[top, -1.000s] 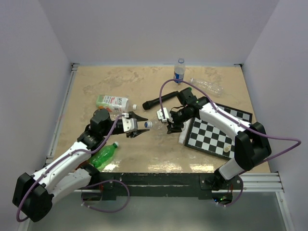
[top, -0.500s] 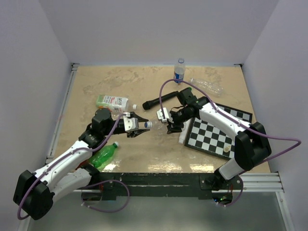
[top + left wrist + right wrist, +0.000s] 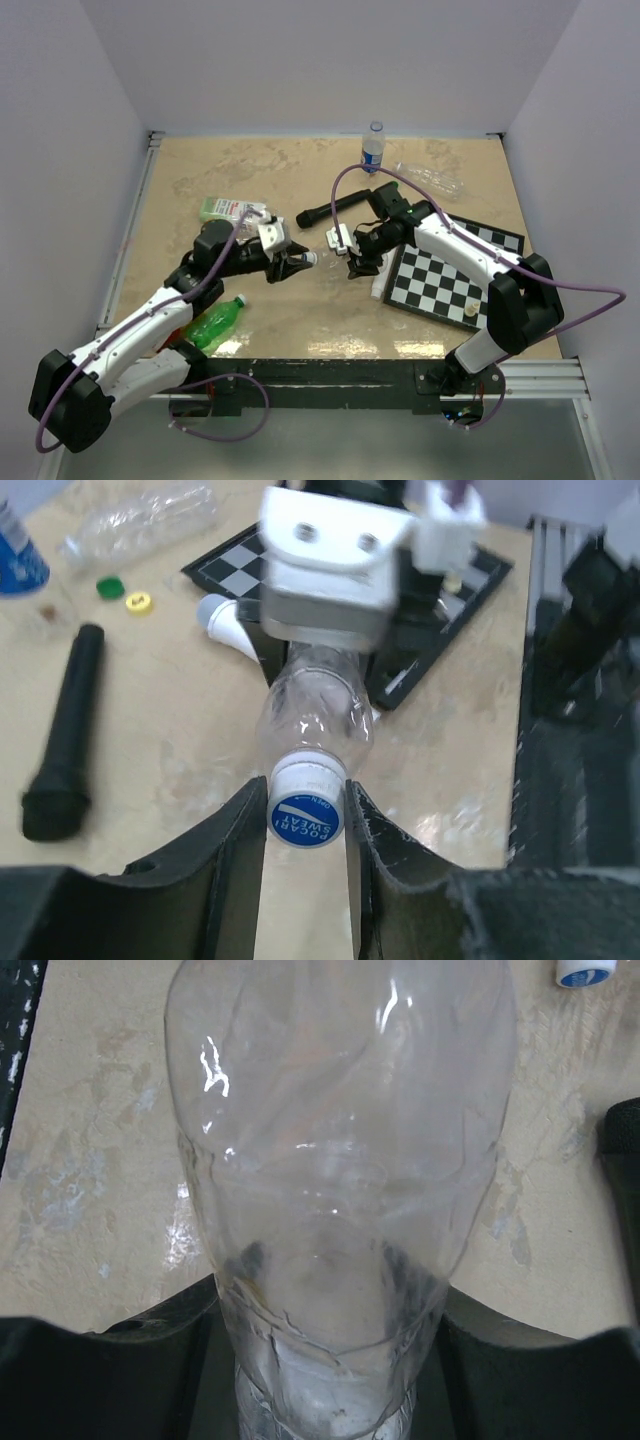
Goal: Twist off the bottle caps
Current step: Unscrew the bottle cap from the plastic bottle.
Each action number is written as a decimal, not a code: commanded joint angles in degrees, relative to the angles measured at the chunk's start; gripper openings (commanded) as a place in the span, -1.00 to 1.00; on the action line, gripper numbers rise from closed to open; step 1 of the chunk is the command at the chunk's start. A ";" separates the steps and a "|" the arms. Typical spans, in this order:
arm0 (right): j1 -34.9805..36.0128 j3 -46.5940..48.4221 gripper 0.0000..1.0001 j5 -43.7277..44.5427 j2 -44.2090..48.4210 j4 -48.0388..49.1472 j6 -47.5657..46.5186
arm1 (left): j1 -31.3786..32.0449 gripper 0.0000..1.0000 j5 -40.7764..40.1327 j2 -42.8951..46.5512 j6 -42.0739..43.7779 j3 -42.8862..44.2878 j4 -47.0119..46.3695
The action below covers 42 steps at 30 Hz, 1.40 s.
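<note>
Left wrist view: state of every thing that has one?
white cap, on its bottle
clear bottle, capped, horizontal
left hand, shut on white cap
right hand, shut on clear bottle
green cap, off, loose on table
yellow cap, off, loose on table

A held bottle [image 3: 315, 715] spans the gap between the two tools, its cap [image 3: 306, 805] clamped in the left tool [image 3: 297, 263] and its other end gripped by the right tool [image 3: 354, 262]. Behind the right tool a microphone [image 3: 325, 210] lies on the worktop [image 3: 300, 320], farther behind stand an upright bottle [image 3: 373, 148] and, to that one's right, a lying bottle [image 3: 430, 178], while a chessboard [image 3: 450, 270] lies just right of the tool. Behind the left tool lies a labelled bottle, and in front of it, toward the near edge, a near bottle [image 3: 215, 322].
</note>
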<state>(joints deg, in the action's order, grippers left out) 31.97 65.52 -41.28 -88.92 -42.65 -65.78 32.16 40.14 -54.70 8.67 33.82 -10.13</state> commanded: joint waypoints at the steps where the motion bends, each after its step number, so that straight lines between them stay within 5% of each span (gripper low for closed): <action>1: 0.38 2.16 -0.82 -1.35 0.60 0.47 -0.67 | -0.34 -1.00 -19.96 -2.51 -36.44 10.19 9.39; 5: 0.38 2.07 -0.82 -1.26 0.07 0.64 -0.75 | -0.43 -1.00 -24.76 -5.51 -53.47 17.32 24.09; 10: 0.47 2.51 -0.81 -1.17 -0.11 -0.06 -1.02 | -0.35 -1.00 -28.00 -3.05 -52.35 15.31 21.82; 15: 0.38 2.42 -0.82 -1.09 -0.02 0.03 -0.93 | -0.35 -0.37 -27.22 -1.65 -48.14 13.73 20.07; 19: 0.47 2.51 -0.82 -1.09 -0.20 -0.15 -1.11 | -0.35 0.31 -26.78 1.34 -41.12 13.02 18.75; 22: 0.47 2.51 -0.82 -1.17 -0.02 -0.15 -1.19 | -0.35 0.62 -27.39 4.50 -33.30 12.93 18.74; 29: 0.47 2.60 -0.82 -1.35 0.07 -0.41 -1.46 | -0.52 0.77 -28.98 12.06 -12.22 9.25 16.82; 34: 0.47 2.69 -0.82 -1.44 -0.11 -0.59 -1.63 | -0.35 0.79 -18.98 17.33 2.82 4.25 11.73; 42: 0.55 2.69 -0.82 -1.35 -0.46 -0.68 -1.90 | -0.35 0.82 -11.14 21.83 8.21 -4.82 -0.86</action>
<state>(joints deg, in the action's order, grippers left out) 32.21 66.65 -41.32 -88.97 -42.87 -66.74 31.90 24.03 -33.04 11.51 30.17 -2.98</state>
